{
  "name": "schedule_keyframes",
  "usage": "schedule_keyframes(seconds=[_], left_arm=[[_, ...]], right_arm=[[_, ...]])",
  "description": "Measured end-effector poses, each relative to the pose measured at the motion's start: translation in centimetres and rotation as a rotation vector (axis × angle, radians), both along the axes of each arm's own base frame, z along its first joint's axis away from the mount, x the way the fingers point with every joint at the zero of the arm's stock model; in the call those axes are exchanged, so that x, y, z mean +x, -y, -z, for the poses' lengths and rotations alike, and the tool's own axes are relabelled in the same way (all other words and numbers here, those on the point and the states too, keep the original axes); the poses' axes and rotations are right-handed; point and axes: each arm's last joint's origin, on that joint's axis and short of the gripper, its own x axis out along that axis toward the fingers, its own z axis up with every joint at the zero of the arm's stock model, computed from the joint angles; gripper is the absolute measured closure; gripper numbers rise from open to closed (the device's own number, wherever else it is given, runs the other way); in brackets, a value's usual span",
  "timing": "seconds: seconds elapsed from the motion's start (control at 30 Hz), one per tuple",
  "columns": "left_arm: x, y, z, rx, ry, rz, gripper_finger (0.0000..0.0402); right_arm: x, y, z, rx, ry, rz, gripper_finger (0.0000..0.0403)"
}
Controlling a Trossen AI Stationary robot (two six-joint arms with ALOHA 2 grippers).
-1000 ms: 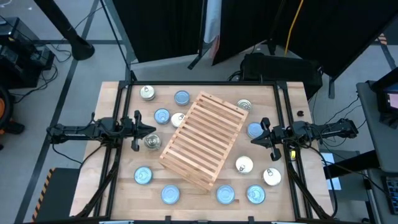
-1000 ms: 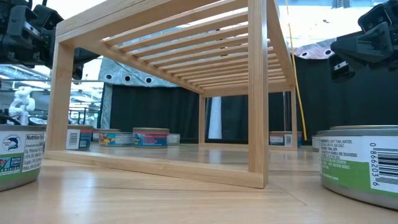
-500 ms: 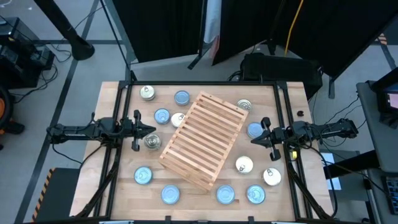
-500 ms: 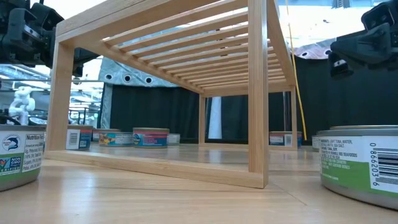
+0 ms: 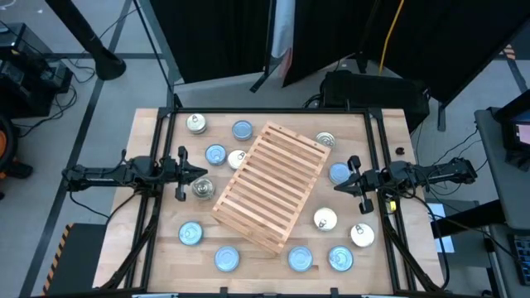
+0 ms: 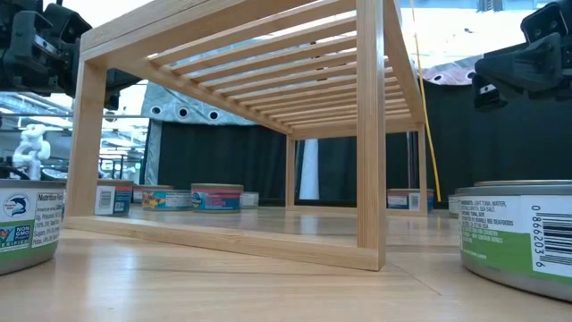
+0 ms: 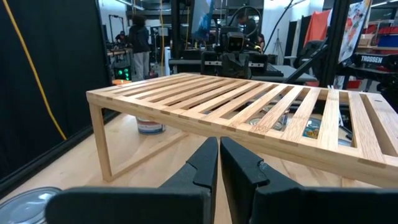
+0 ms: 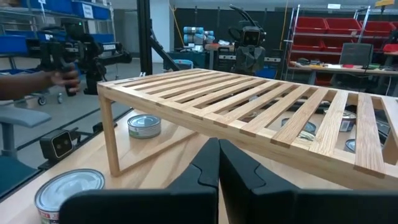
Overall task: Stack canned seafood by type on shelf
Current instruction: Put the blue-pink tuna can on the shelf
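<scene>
Black curtains and workshop clutter ring a pale wooden bench [image 5: 157,248] where nothing has yet been sorted. At its middle stands the shelf [image 5: 269,186], a slatted light-wood rack set askew, its long axis running on the diagonal from the far right toward the near left of the bench, its slats crossing that axis; its top is bare. Its central spot puts it between the two arms, within reach of either, I would judge. Round it lie the tins of canned seafood, all flat on their bases with lids up: blue-topped ones such as the blue tin [image 5: 215,155] by the shelf's left side and a row along the near edge, and a silver tin [image 5: 202,189] just beside the left gripper [image 5: 202,173]. White-topped ones sit to the right, the white tin [image 5: 325,218] near the shelf's near right corner. The two kinds are mixed about the bench, so the sorting is all still to do. The left gripper hovers at the bench's left side, pointing at the shelf, fingers [image 7: 202,163] pressed together on nothing. The right gripper [image 5: 338,186] mirrors it from the right, its fingers [image 8: 205,165] likewise clenched and empty, close to another blue tin [image 5: 338,172].
</scene>
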Motion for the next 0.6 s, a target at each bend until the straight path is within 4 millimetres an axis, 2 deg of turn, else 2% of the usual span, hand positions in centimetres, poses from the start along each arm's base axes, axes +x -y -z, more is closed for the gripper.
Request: schedule_keyframes(seconds=[0.1, 0.17, 0.3, 0.47, 0.6], left_arm=[[0.0, 0.0, 0.0, 0.000, 0.001, 0.000, 0.0375], [0.0, 0.0, 0.0, 0.000, 0.002, 0.000, 0.0375], [0.0, 0.0, 0.0, 0.000, 0.003, 0.000, 0.0375], [0.0, -0.1, 0.0, -0.001, 0.002, -0.038, 0.0375], [0.0, -0.2, -0.1, -0.003, 0.007, -0.082, 0.0375]], right_arm=[[-0.1, 0.0, -0.6, 0.024, 0.024, 0.002, 0.0403], [-0.5, 0.1, -2.7, 0.039, 0.114, 0.005, 0.0403], [-2.4, 0.5, -9.0, 0.074, 0.249, 0.021, 0.0403], [-4.3, 1.2, -17.2, 0.099, 0.113, 0.166, 0.0403], [-4.1, 1.3, -23.6, 0.083, -0.011, 0.188, 0.0403]])
